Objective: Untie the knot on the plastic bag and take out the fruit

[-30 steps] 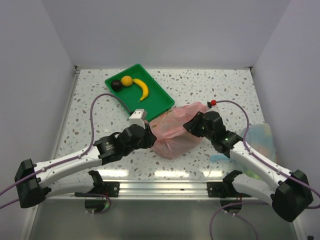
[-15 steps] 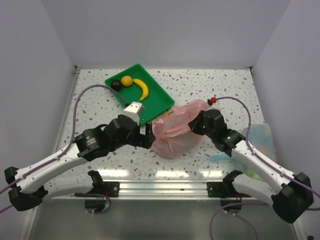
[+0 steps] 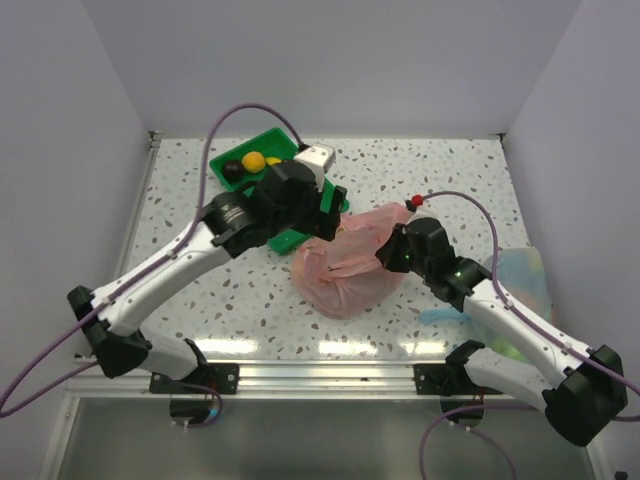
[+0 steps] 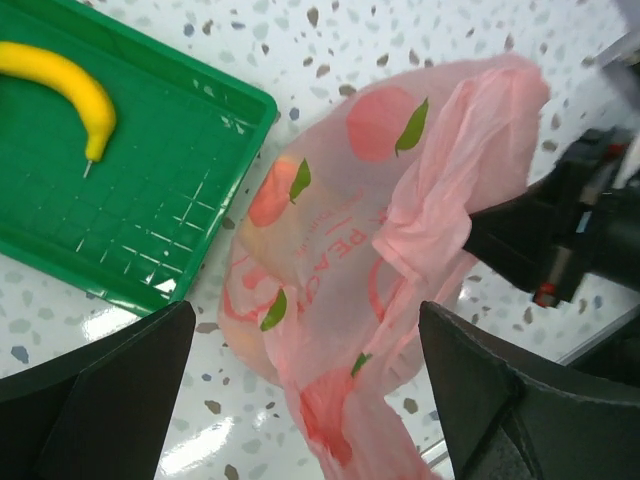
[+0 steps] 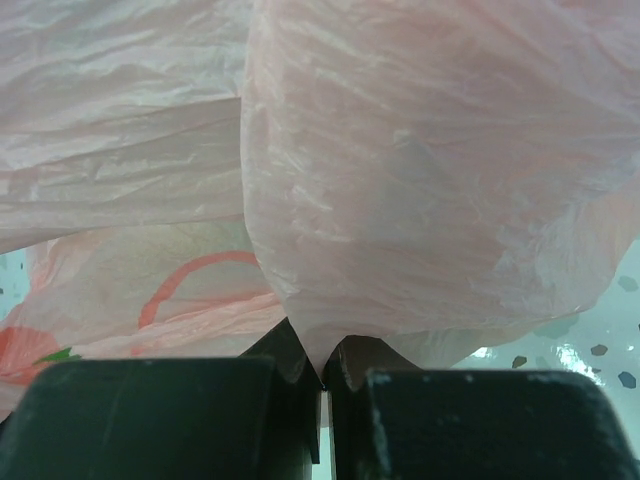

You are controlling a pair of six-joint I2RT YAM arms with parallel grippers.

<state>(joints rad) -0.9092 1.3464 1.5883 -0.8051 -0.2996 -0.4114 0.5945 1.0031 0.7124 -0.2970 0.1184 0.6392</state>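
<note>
Two grippers, one bag between them.
The pink bag [image 3: 340, 275] lay on the table just beside the near corner of the green tray [image 4: 150, 200], its long axis running from a bulging end on my left to a drawn-up flap on my right. My right gripper [image 5: 322, 365] had that flap's film clamped between fingers pressed together. My left gripper [image 4: 307, 312] hung above the bag, fingers wide apart and holding nothing, with the bag straight below the gap. I could not pick out the knot among the folds. I judged it lay toward the raised flap, nearer the right gripper, so the left one would need to descend toward that end. The fruit was in the green tray.
</note>
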